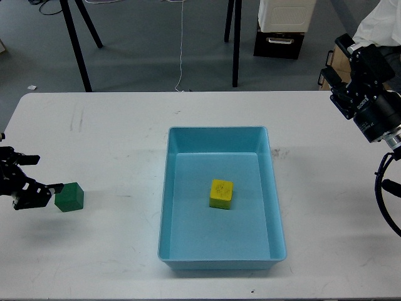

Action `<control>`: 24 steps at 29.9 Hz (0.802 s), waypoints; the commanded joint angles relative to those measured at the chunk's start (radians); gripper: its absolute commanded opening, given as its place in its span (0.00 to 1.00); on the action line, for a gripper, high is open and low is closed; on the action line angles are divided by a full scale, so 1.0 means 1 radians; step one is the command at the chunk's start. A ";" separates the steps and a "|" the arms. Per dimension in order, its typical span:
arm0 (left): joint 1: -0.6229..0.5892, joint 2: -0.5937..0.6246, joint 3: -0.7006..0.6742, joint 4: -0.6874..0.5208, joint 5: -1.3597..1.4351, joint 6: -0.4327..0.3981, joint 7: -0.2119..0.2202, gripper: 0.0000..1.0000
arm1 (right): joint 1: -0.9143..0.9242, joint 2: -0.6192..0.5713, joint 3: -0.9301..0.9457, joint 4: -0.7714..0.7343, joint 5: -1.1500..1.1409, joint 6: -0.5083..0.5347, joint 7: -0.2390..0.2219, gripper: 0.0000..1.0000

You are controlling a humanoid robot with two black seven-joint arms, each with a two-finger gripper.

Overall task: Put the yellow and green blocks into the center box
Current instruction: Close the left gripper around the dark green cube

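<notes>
**Yellow block in the tray, green block outside it**

Yellow block [221,193], bright with a faint dark mark on its top face, sits on the floor of the light blue tray [216,263], near the middle. The dark green block [69,197] rests on the white table [125,138], well left of the tray. My left gripper [45,179] has its fingers spread, held above the table, not touching the green block. My right gripper [344,69] hangs raised at the far right; its fingers are apart.
</notes>
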 commanded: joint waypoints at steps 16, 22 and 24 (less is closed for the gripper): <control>-0.043 -0.149 0.082 0.137 0.002 -0.003 0.000 0.99 | -0.161 -0.001 0.120 0.034 0.005 -0.006 0.004 0.99; -0.073 -0.150 0.134 0.157 0.002 0.000 0.000 0.99 | -0.161 0.001 0.132 0.034 0.005 -0.008 0.004 0.99; -0.073 -0.156 0.134 0.171 0.002 0.001 0.000 0.98 | -0.162 -0.001 0.132 0.036 0.005 -0.008 0.004 0.99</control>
